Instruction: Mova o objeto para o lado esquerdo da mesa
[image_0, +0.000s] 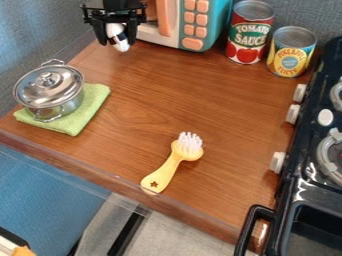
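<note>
Watching from here, I'd call it partly done: the gripper (116, 42) has its jaws closed around the small white-and-dark object (118, 37), near the tabletop's (153, 95) far left corner. Setting it down and letting go probably remain.

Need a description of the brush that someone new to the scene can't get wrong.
On the wooden counter, look left of the black toy stove. The brush lies near the counter's front edge, handle end toward that edge. Unlike the lidded metal pot and the two cans, it has a yellow handle with a star mark and white bristles.
</note>
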